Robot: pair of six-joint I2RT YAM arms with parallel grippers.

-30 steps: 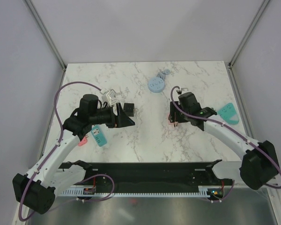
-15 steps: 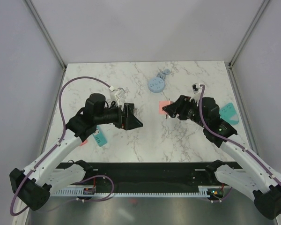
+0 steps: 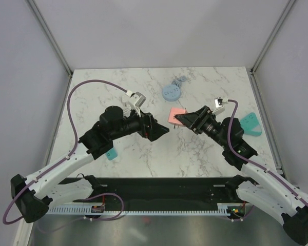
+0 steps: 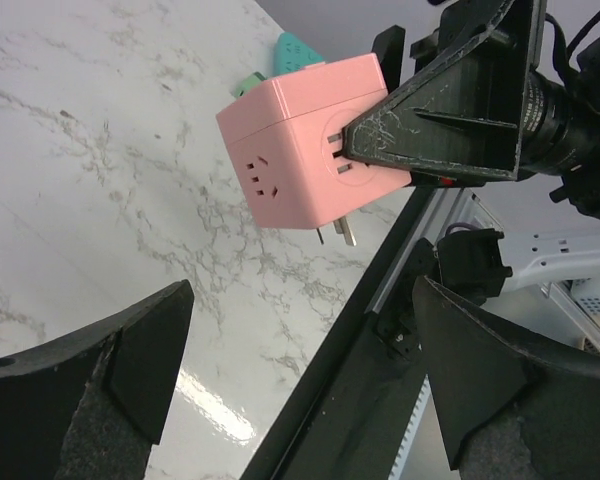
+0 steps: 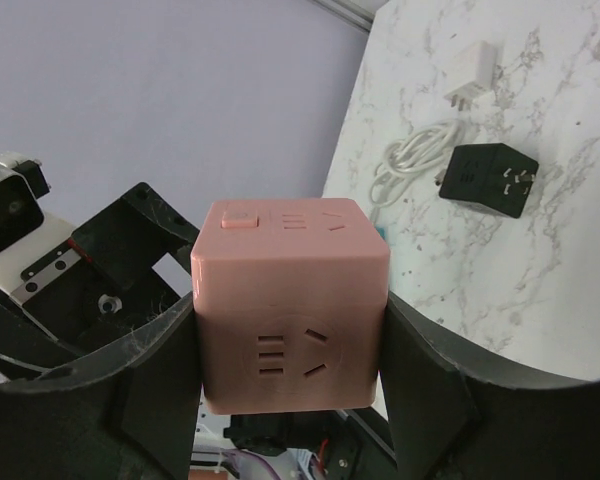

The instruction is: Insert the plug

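My right gripper is shut on a pink socket cube and holds it above the table's middle, a socket face toward the wrist camera. My left gripper is open and empty, its tips pointing at the cube from the left. In the left wrist view the cube hangs ahead with metal prongs beneath, well beyond the open gripper. A black plug with bare prongs lies on the marble beside a coiled white cable. The left arm hides it in the top view.
A white charger lies past the cable. A blue round item sits at the back middle. A teal piece lies at the right edge and another under the left arm. A black rail runs along the near edge.
My right gripper has lifted the pink cube off the table and turned it toward the left arm. My left gripper has moved right toward the cube.
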